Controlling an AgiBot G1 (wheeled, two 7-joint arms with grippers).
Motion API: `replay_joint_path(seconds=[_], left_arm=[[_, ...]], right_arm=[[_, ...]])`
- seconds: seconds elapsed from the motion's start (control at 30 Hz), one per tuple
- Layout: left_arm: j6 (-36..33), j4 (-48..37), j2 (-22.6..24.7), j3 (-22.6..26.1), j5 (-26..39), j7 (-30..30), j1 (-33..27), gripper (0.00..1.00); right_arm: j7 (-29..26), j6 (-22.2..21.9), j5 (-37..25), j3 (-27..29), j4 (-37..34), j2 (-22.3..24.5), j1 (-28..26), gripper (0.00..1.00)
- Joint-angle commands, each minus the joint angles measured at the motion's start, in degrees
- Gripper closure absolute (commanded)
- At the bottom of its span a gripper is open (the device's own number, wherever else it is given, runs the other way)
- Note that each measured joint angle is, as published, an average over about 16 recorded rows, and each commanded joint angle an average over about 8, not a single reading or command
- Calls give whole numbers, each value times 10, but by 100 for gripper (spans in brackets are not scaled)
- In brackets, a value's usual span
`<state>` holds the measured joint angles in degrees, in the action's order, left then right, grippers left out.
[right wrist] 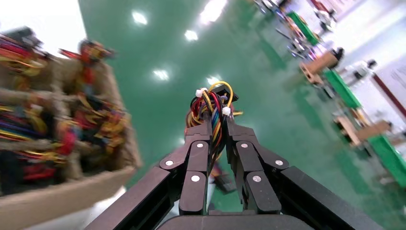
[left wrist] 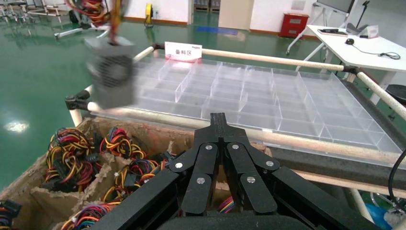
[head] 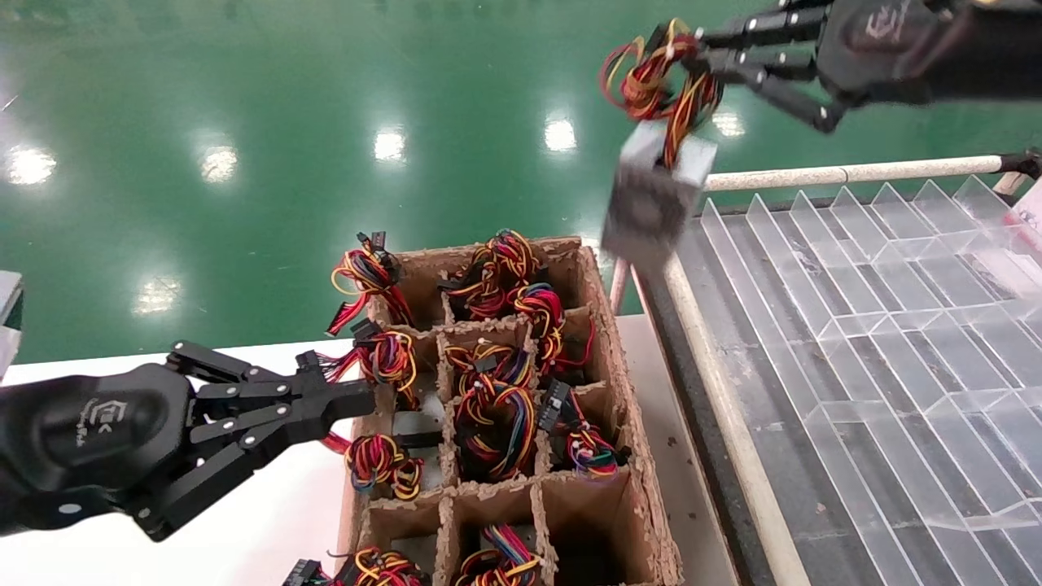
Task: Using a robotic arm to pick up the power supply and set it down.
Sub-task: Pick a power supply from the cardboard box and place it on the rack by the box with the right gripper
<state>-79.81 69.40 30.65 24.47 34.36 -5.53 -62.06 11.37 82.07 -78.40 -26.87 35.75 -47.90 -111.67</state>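
Observation:
The power supply (head: 655, 195), a small grey metal box, hangs in the air past the far right corner of the cardboard box, at the far left corner of the clear tray. It dangles from its red, yellow, orange and black wire bundle (head: 659, 77). My right gripper (head: 692, 49), at the end of the robotic arm, is shut on that bundle (right wrist: 210, 103), with the wires pinched between its fingers. In the left wrist view the power supply (left wrist: 112, 79) appears blurred above the tray's corner. My left gripper (head: 368, 396) is shut and empty, its tips at the cardboard box's left side.
The cardboard box (head: 606, 342) has divider cells holding several more units with coloured wire bundles. A clear divided tray (head: 879, 325) lies to the right on a frame with a white tube rail (head: 855, 172). A white table (head: 269, 521) carries the box. Green floor lies beyond.

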Motion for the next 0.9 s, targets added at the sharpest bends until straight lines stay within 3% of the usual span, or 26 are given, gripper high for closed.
replay_joint_path(seconds=[0.03,0.3,0.7,0.9], left_arm=[[0,0,0,0,0,0,0,100],[0,0,0,0,0,0,0,100],[0,0,0,0,0,0,0,100],[0,0,0,0,0,0,0,100]], right_arm=[[27,-14,-22,-8,-38,-15,-20,100],[106,-104,-68,-22,-169,-65,-60,100],[180,-182,-97,-36,-282,-105,-82,100],[194,-275,-100,-36,-316,-133,-81,100]])
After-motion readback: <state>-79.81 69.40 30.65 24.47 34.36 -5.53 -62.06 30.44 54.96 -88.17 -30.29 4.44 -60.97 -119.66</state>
